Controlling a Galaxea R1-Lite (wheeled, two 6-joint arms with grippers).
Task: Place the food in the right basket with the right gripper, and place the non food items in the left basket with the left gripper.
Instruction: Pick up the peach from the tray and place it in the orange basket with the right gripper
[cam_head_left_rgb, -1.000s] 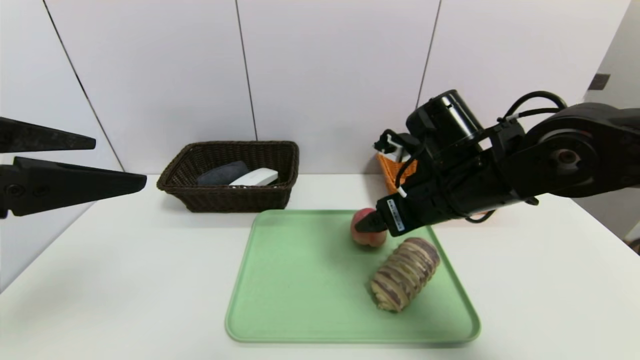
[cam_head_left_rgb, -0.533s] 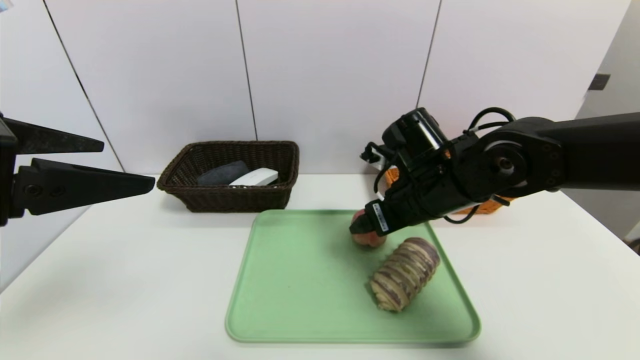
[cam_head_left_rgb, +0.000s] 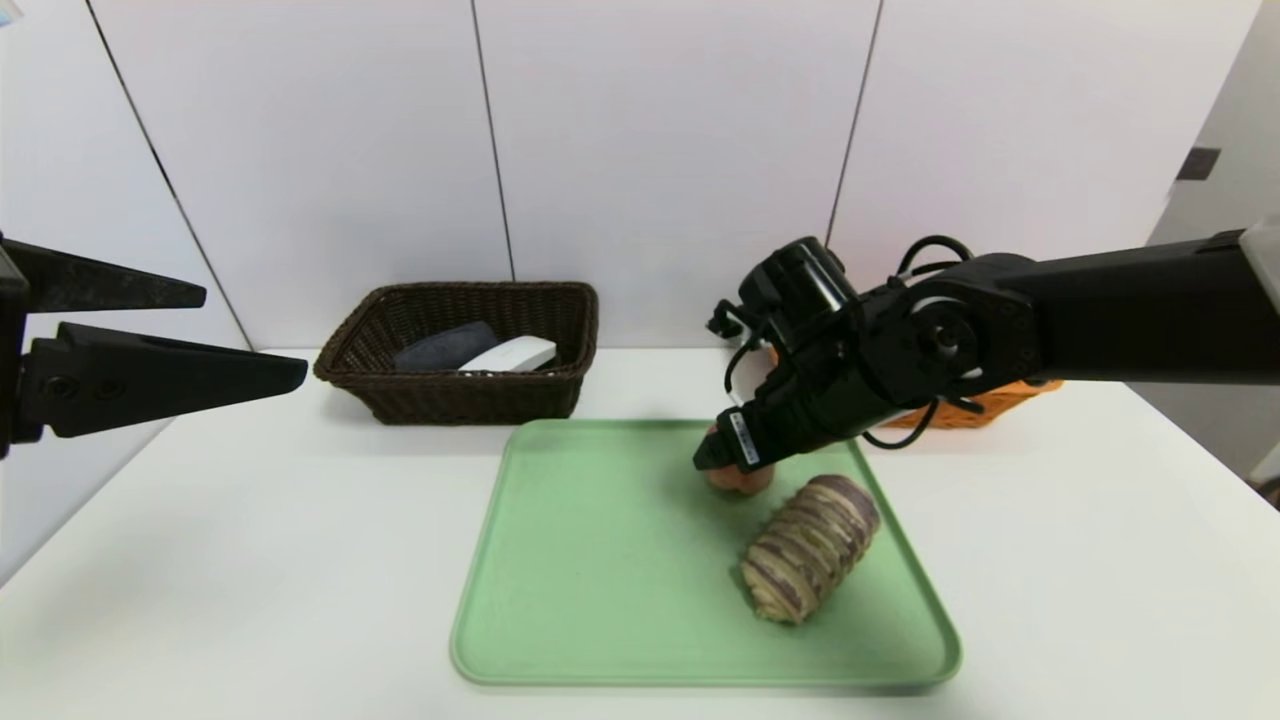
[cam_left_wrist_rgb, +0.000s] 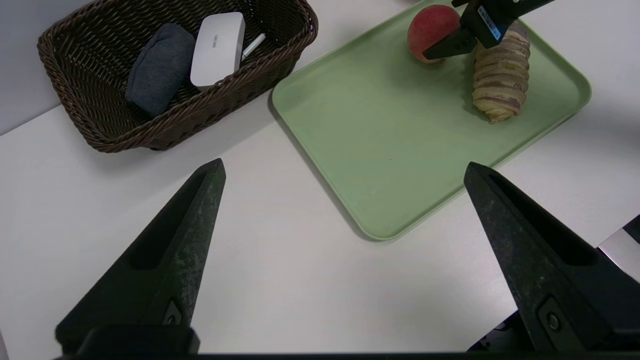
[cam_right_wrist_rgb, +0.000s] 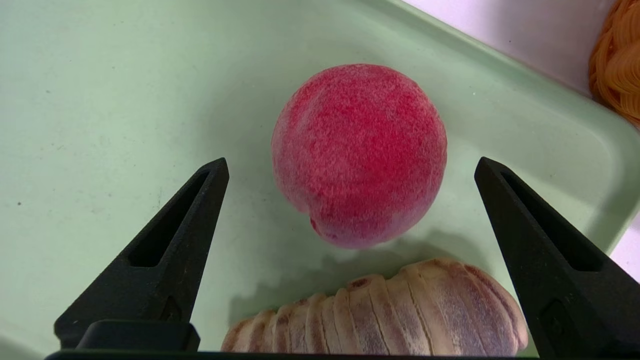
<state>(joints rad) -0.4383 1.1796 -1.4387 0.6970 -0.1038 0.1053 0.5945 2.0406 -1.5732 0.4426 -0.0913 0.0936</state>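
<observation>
- My right claw (cam_head_left_rgb: 715, 458) hangs over the far right part of the green tray (cam_head_left_rgb: 600, 600), tilted down toward the peach (cam_head_left_rgb: 740, 478), its pointed fingers spread wide and gripping nothing.
- From my right wrist camera the peach (cam_right_wrist_rgb: 359, 152) sits between and just beyond my two fingertips (cam_right_wrist_rgb: 212, 172), with a gap on each side; I cannot tell whether either finger touches it.
- The bread roll (cam_head_left_rgb: 810, 548) lies on the same tray just beside the peach, nearer to me, with brown-purple and cream stripes running across it.
- The right basket (cam_head_left_rgb: 985, 405), orange-tan wicker, stands on the white bench (cam_head_left_rgb: 250, 580) behind my right arm, which covers most of it; what it holds I cannot see.
- My left claw (cam_head_left_rgb: 250, 335) is held up at the left edge of my head view, well apart from the tray, fingers released and wide, nothing between them.
- The left basket (cam_left_wrist_rgb: 100, 135), dark brown wicker, stands on the bench just beyond the tray's far left corner.
- Inside it lie the rolled grey cloth (cam_left_wrist_rgb: 159, 67), the white block (cam_left_wrist_rgb: 218, 42) leaning just beside it, and the white pen (cam_left_wrist_rgb: 254, 45) peeking out past the block.
</observation>
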